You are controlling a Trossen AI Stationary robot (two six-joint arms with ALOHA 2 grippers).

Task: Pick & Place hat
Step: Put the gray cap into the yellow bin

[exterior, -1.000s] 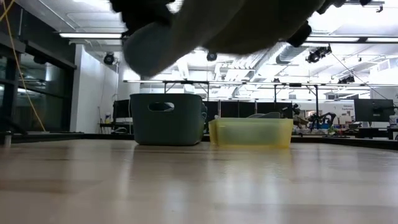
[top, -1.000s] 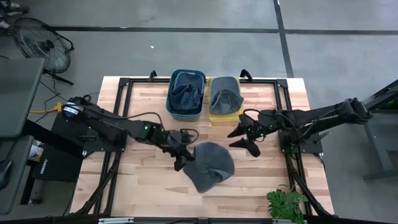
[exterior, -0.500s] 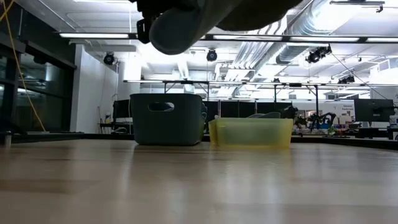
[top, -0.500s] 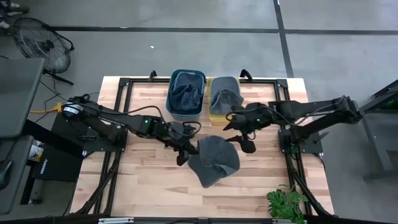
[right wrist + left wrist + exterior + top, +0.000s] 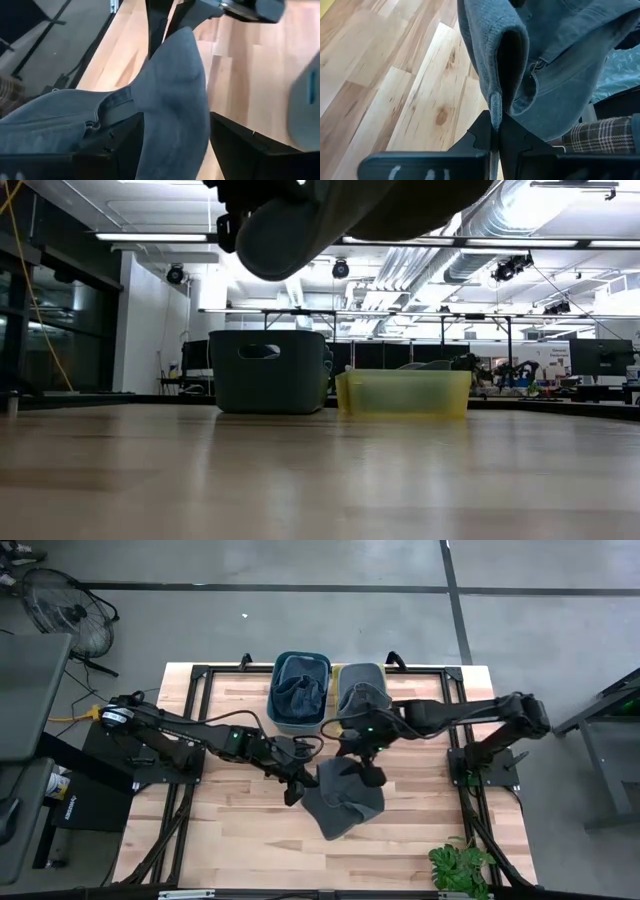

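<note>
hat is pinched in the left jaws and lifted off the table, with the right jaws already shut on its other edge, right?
Not quite. The left gripper does pinch the hat, lifted off the table. But the right gripper is open: the right wrist view shows its jaws standing wide on either side of the hat's fold, not shut on it.
</note>
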